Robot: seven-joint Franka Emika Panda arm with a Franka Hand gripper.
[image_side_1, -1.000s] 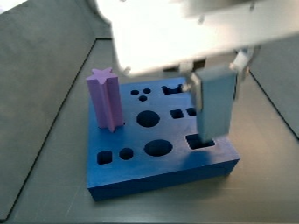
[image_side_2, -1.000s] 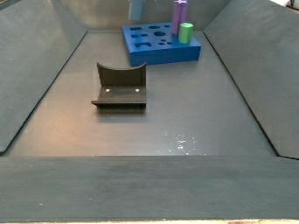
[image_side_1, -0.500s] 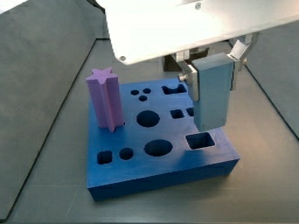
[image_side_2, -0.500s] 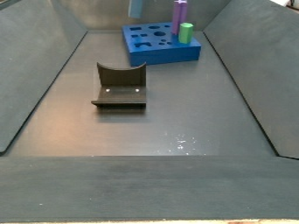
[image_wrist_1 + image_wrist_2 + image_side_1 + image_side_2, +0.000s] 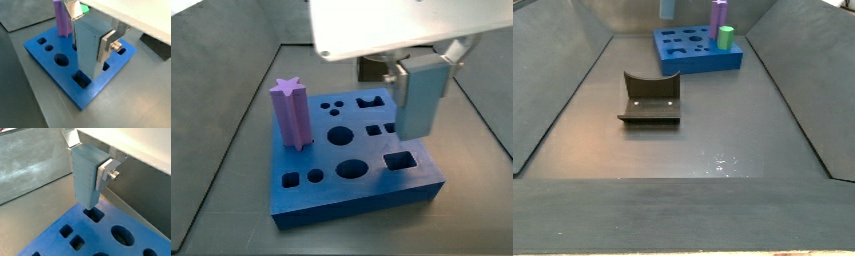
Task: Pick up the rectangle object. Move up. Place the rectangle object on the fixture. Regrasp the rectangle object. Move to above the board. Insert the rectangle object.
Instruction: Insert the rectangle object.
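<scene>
In both wrist views the gripper (image 5: 89, 30) is pinching the bar (image 5: 87, 47) upright, the bar's lower end hanging just above a rectangular hole (image 5: 95, 215) near the board's (image 5: 47, 36) edge. In a side view the bar (image 5: 420, 92) is hovering over the board (image 5: 352, 185), clear of the hole (image 5: 401, 159); a purple post (image 5: 291, 113) is standing in the board. In a side view the fixture (image 5: 649, 100) is sitting mid-floor, well apart from the board (image 5: 698, 50) at the far end.
</scene>
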